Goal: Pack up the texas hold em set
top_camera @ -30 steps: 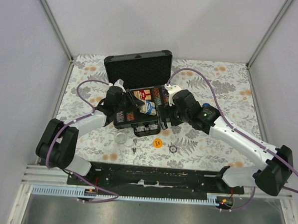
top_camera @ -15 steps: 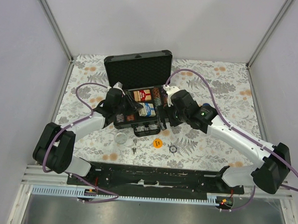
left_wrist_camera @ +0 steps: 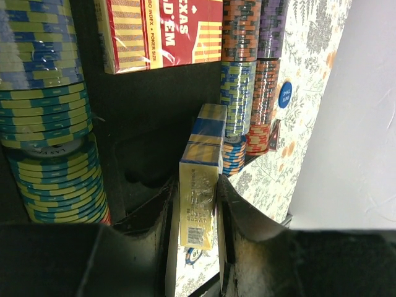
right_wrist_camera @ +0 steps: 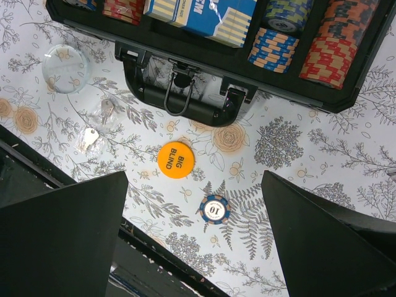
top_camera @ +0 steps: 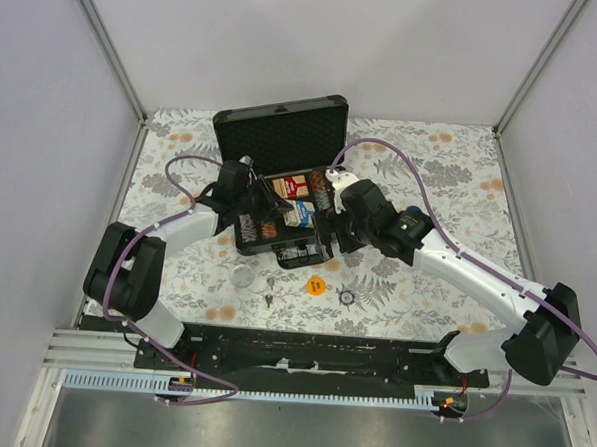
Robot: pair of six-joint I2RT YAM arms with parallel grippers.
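The black case (top_camera: pixel 240 240) lies open mid-table with its lid (top_camera: pixel 279 133) raised at the back. Rows of striped chips (left_wrist_camera: pixel 46 105) fill its foam slots, and a red card deck (left_wrist_camera: pixel 162 31) lies in one slot. My left gripper (left_wrist_camera: pixel 197 207) is shut on a blue card deck (left_wrist_camera: pixel 202 179), held on edge over an empty black slot; the gripper also shows in the top view (top_camera: pixel 269 210). My right gripper (right_wrist_camera: pixel 193 204) is open and empty, above the table in front of the case handle (right_wrist_camera: pixel 179 99).
An orange Big Blind button (right_wrist_camera: pixel 176 159), a blue "10" chip (right_wrist_camera: pixel 214 210), a clear round disc (right_wrist_camera: pixel 65 68) and small keys (right_wrist_camera: pixel 90 137) lie on the floral cloth in front of the case. A small blue button (left_wrist_camera: pixel 284 94) lies beside the case.
My left gripper has stayed almost in place over the case interior, and the case has turned slightly. The right arm has shifted only a little.
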